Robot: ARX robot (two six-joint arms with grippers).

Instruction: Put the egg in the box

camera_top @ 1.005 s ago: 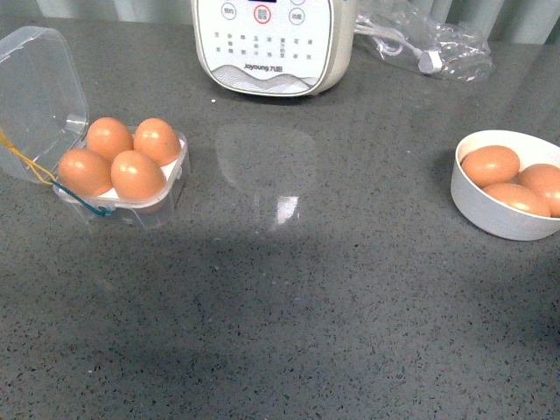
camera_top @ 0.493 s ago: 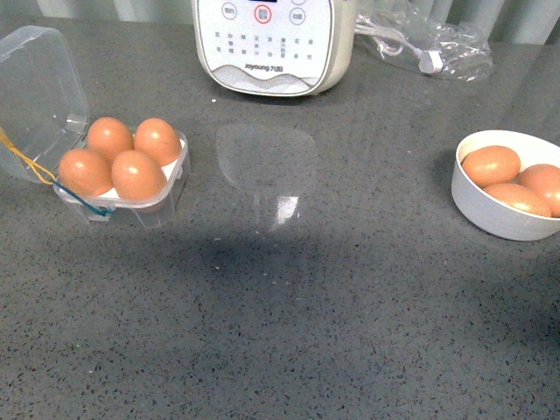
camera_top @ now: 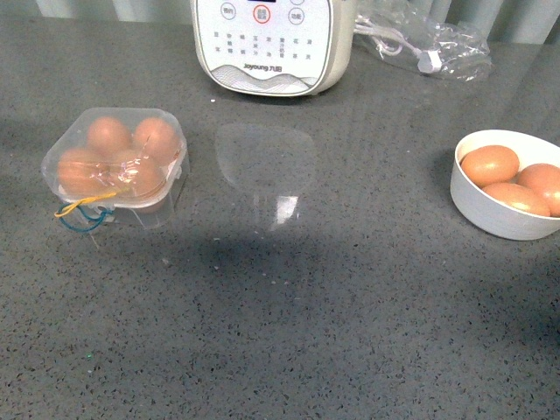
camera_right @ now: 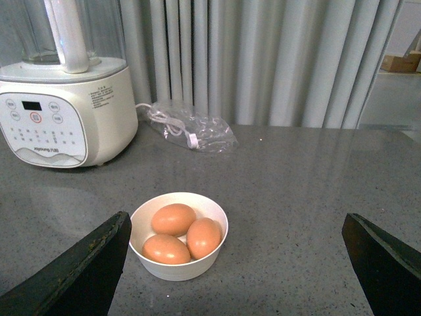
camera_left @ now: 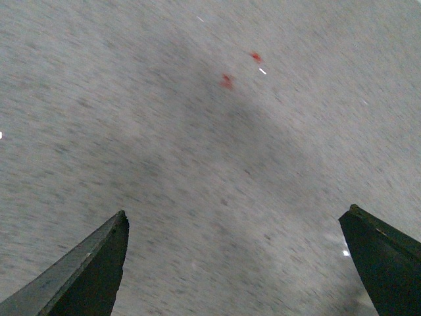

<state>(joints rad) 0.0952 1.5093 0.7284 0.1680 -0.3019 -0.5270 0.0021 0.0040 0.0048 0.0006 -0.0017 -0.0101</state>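
The box [camera_top: 114, 162] is seen at the left of the worktop [camera_top: 306, 306], its clear lid shut over four eggs [camera_top: 109, 134]. The left claw [camera_left: 237, 212] and right claw [camera_right: 237, 216] are held apart, gripping nothing; a white bowl [camera_right: 179, 266] is faced by the latter.

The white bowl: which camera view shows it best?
The right wrist view: the bowl sits whole, all three eggs visible. The front view cuts it at the picture's edge. The left wrist view shows only tabletop.
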